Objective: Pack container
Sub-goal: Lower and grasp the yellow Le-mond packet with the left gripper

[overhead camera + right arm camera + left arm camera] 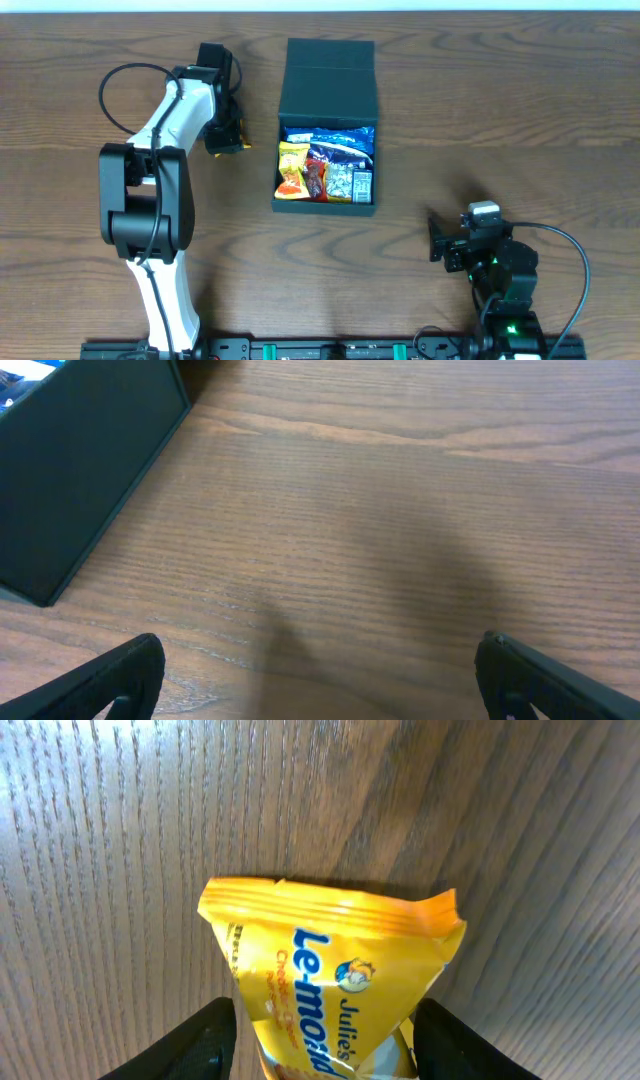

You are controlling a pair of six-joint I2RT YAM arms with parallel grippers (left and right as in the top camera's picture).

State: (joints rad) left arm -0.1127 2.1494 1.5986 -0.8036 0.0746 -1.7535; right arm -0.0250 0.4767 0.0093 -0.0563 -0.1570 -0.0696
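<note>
Toward far edge of table, centre: container (327, 95), lid up, several snack packets (325, 168) inside. Just left of it, left gripper (226, 138) open around yellow packet (335, 980), not yet boxed. Right gripper (320, 680) wide, empty. Lid not yet closed.

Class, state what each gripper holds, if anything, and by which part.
Left gripper holds nothing yet, its fingers open around the yellow Julie's snack packet at its near end; right gripper holds nothing.
</note>
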